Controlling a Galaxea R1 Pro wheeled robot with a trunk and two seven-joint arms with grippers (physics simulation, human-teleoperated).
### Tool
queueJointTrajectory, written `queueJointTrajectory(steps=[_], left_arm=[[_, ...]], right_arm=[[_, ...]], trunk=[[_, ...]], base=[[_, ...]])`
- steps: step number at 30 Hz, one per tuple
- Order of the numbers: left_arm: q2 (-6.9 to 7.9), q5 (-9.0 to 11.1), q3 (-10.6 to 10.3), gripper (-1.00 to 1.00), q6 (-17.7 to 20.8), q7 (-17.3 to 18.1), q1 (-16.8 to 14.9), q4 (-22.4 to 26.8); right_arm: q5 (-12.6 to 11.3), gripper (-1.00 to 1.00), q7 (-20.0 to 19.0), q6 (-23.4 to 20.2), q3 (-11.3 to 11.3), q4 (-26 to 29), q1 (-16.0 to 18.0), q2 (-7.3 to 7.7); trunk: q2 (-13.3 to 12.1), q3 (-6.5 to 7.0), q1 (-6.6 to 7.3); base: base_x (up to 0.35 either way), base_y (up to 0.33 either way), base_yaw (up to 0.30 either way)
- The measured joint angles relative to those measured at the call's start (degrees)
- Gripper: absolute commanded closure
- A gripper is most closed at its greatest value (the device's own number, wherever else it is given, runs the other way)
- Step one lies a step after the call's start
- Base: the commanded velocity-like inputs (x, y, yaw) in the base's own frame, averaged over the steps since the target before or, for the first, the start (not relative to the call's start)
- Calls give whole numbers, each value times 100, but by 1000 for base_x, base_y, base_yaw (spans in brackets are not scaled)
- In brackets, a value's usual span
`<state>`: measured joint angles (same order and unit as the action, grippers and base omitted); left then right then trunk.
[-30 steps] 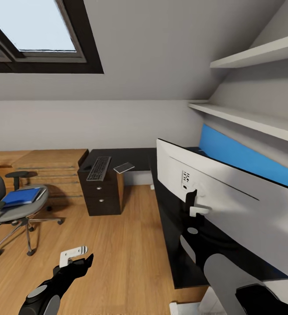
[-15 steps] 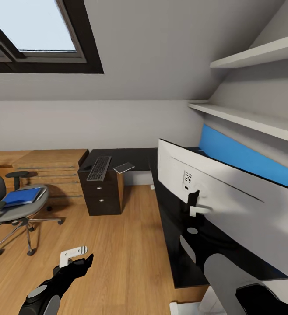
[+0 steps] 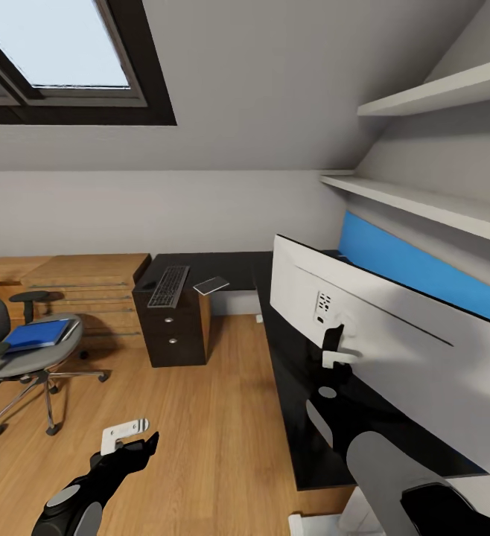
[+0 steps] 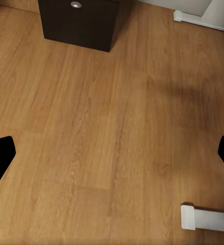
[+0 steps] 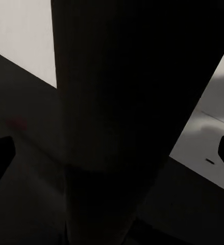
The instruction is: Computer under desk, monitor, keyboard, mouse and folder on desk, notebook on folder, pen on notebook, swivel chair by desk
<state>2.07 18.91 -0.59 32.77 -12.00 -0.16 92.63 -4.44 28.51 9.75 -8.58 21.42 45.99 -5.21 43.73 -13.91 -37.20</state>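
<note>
Open around the monitor's (image 3: 394, 350) neck, apparently: right claw (image 3: 334, 350).

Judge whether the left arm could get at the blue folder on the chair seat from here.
Probably not yet. The folder lies on the swivel chair, off to the left, with open floor between it and the left gripper, which hangs low over bare boards. Nothing blocks it.

Sloped grey ceiling, skylight (image 3: 59, 52), wood floor (image 3: 200, 432), perhaps white shelves (image 3: 431, 205).
</note>
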Motion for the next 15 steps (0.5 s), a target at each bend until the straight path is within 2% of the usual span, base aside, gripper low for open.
queueJointTrajectory(steps=[6, 15], left_arm=[[-1, 0, 3, -100, 0, 0, 0, 1], [0, 0, 10, -100, 2, 0, 0, 1]], right_arm=[[0, -100, 0, -1, 2, 1, 0, 1], [0, -100, 1, 0, -1, 0, 0, 0]], trunk=[[-1, 0, -1], [-1, 1, -3]], base=[[-54, 34, 0], [-259, 126, 0]])
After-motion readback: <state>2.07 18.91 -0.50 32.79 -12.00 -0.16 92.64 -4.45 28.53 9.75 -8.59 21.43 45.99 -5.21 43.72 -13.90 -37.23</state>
